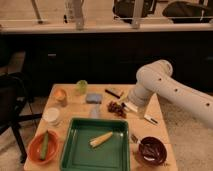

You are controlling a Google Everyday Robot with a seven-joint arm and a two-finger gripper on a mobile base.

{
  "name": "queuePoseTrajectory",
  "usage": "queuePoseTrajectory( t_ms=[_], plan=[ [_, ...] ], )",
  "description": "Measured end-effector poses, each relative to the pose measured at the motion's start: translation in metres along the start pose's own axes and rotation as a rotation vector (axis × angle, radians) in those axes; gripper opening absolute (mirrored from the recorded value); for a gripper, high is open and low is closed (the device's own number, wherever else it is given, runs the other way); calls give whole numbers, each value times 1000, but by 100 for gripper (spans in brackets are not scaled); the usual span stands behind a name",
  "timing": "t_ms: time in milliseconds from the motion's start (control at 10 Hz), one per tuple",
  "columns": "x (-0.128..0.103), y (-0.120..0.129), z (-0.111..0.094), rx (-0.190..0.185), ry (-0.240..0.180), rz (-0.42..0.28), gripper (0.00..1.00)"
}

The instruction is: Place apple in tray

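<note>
- We found the claw [125,106] high over the surface [75,110], just beside a dark red cluster [116,107]; we could not tell its opening or any hold.
- We located what appeared to be the apple [81,86] near the far edge, outside the tray [80,150].
- The tray held one yellow item [101,139].

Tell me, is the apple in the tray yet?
Not yet. Done: nothing; the tray holds only a yellow piece. In hand: the gripper hangs high by the dark red bunch, behind the tray. Left: pick up the apple, maybe the round green thing at the back, and set it in the tray.
</note>
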Motion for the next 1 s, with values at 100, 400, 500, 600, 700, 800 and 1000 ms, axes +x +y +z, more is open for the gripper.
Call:
queuePoseTrajectory(
  t_ms=[100,400,500,600,700,800,1000],
  plan=[
    [-4,-17,6,14,9,-50,80],
    [-18,-72,21,47,29,-187,80],
    [-21,-85,23,54,38,-226,80],
    [-23,-96,25,59,47,-258,80],
    [-28,-114,30,64,56,-308,80],
    [-32,-126,33,69,56,-339,80],
    [-31,-136,38,70,60,-370,80]
  ],
)
